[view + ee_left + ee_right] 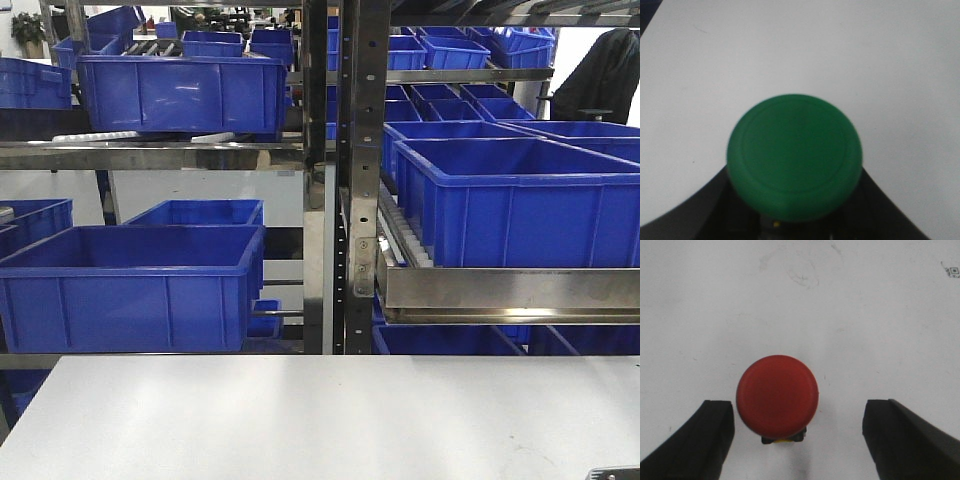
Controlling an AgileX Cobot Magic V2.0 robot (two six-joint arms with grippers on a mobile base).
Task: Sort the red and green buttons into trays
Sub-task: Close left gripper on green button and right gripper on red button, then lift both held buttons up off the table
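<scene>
Fingers (685, 227) of the left claw (795, 215) clench beneath the green button (794, 157), a smooth round dome. Right claw (799, 412) gapes released. The matte red button (777, 396) stands inside its gap on the scuffed white surface (865, 315).

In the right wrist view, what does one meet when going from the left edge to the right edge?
Pincer finger → red button → other pincer finger.
</scene>
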